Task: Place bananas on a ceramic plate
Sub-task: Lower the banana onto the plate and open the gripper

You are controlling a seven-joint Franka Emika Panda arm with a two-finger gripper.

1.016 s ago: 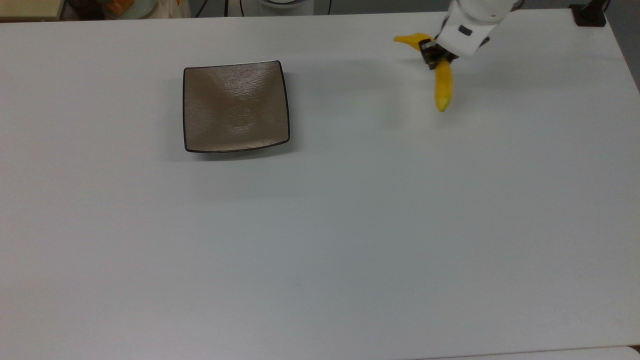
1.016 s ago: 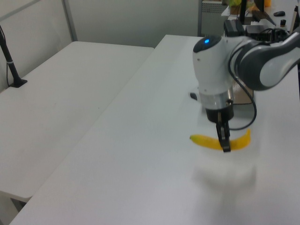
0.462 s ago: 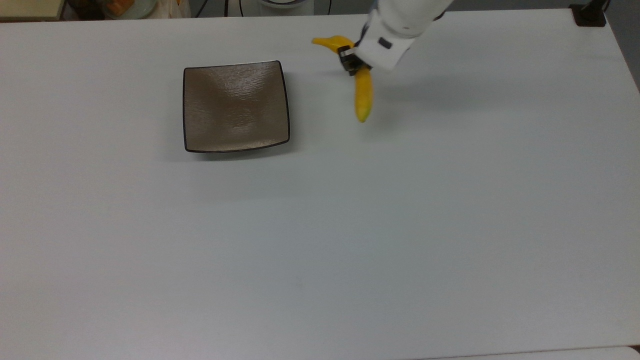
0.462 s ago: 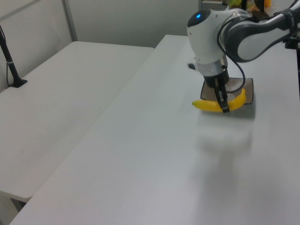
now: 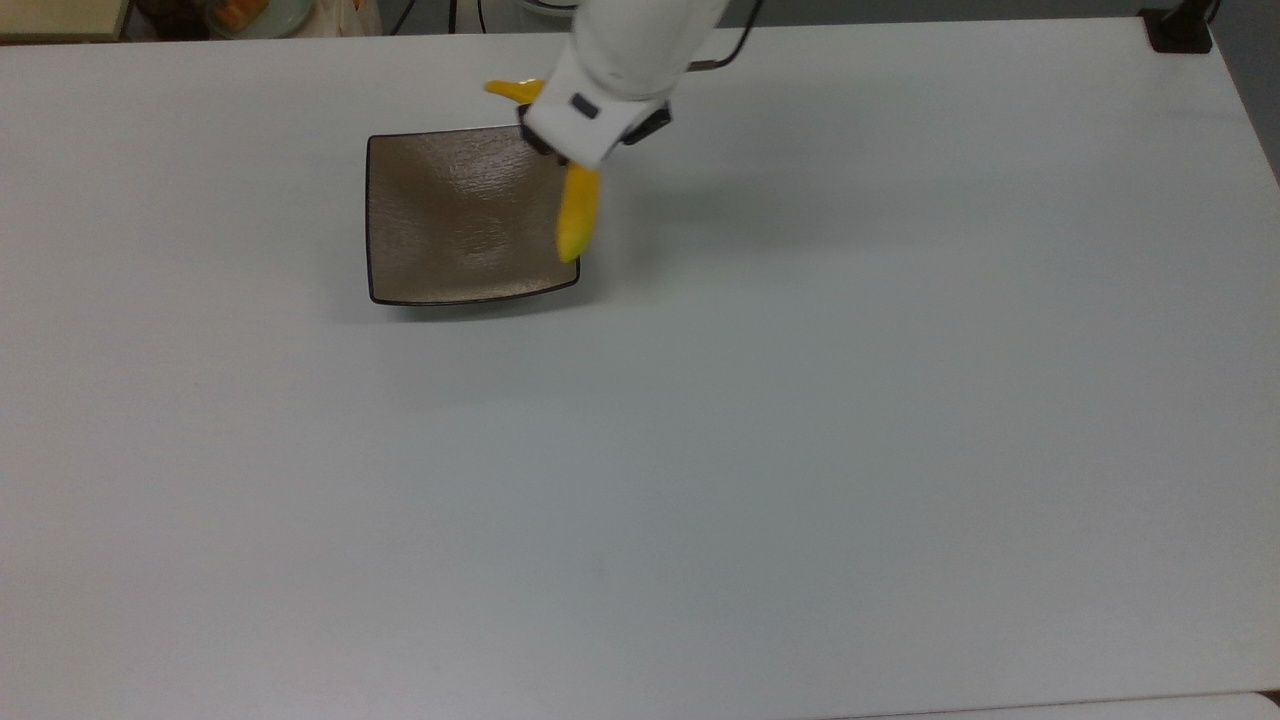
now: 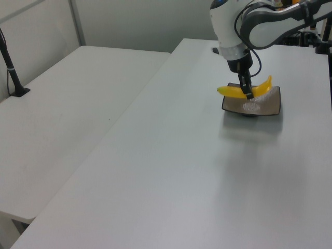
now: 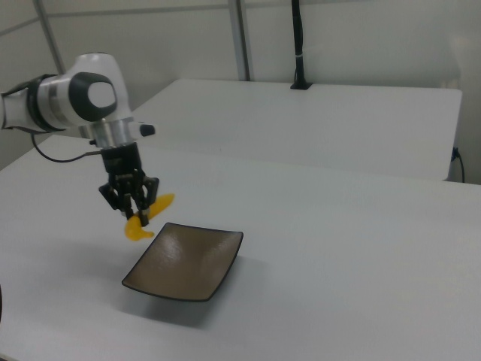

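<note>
The yellow banana (image 5: 578, 215) hangs in the air, my gripper (image 5: 555, 152) shut on its middle. In the top view it lies over the right edge of the square brown-grey ceramic plate (image 5: 455, 215), its greenish tip toward the plate's lower right corner and its other end (image 5: 512, 90) past the plate's top edge. The left view shows the banana (image 6: 231, 91) held level above the plate (image 6: 262, 104) by the gripper (image 6: 247, 93). In the right view the gripper (image 7: 135, 216) carries the banana (image 7: 138, 232) beside the plate (image 7: 188, 259), off its left corner. Nothing lies on the plate.
The plate rests on a wide white table (image 5: 800, 400). Cables (image 5: 720, 55) and clutter sit at its far edge in the top view. A second white table (image 6: 72, 98) adjoins it on the left view's left, with a black post (image 6: 13, 78).
The arm carried the banana leftward in the top view, from the table's right part to the plate's right edge. The grip stayed shut throughout.
</note>
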